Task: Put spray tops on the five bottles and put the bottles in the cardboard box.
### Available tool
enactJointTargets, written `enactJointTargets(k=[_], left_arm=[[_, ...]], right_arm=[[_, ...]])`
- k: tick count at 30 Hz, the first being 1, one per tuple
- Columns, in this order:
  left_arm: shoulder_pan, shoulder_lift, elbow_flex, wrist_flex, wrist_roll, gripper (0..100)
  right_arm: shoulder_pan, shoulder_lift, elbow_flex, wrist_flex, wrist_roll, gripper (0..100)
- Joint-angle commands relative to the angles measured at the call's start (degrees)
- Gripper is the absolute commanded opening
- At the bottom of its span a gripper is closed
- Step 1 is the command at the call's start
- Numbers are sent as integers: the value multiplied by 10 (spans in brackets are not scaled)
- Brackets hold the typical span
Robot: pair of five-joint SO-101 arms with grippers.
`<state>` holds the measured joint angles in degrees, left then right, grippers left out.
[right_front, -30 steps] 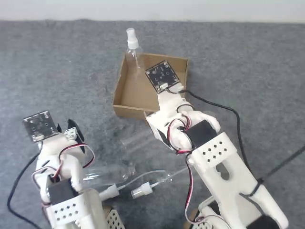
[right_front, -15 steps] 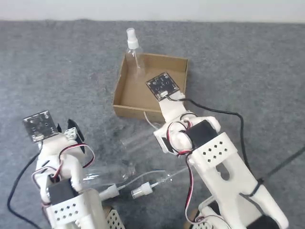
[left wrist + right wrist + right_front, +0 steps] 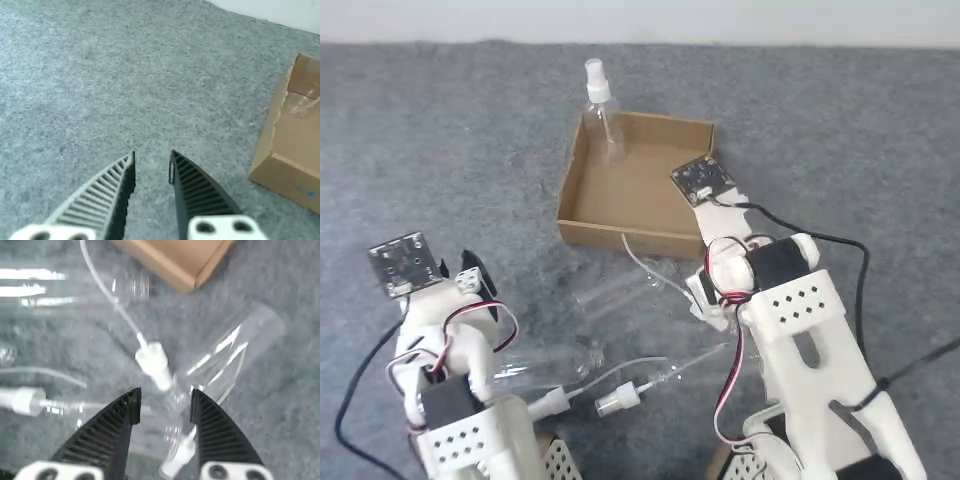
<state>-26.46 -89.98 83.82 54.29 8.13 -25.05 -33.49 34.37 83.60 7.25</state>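
The cardboard box (image 3: pixel 582 190) sits on the grey carpet, with a clear bottle (image 3: pixel 603 122) wearing a white spray top upright at its back left corner. Several clear bottles (image 3: pixel 616 290) and loose spray tops (image 3: pixel 619 401) lie on the carpet between the arms. My right gripper (image 3: pixel 165 392) is open just above a white spray top (image 3: pixel 154 363) with its thin tube, beside a lying bottle (image 3: pixel 231 358) and near the box's corner (image 3: pixel 176 262). My left gripper (image 3: pixel 151 156) hangs open over bare carpet, the box (image 3: pixel 294 150) off to one side.
The right arm (image 3: pixel 775 300) stands just in front of the box's near right corner. The left arm (image 3: pixel 445 350) is at the lower left. Another bottle (image 3: pixel 47 285) and a spray top (image 3: pixel 22 400) lie close to the right gripper.
The right arm has drawn back from over the box toward the bottles lying in front of it. The left arm has not moved.
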Motion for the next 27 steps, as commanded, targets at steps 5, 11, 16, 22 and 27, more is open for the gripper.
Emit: enactJointTargets(k=[5,11,16,22,27], left_arm=[[-3,-1,-6,2,-11,104],[-3,-1,-6,2,-11,104],[-3,-1,-6,2,-11,104],[-3,-1,-1,2,-11,104],[-3,-1,0,2,-11,104]], right_arm=[[36,-23,-8,21,16,139],[74,-22,-5,-29,36,139],[81,-17,-4,-102,29,136],[87,69,-7,-196,29,97],[103,142,-24,-285,33,19]])
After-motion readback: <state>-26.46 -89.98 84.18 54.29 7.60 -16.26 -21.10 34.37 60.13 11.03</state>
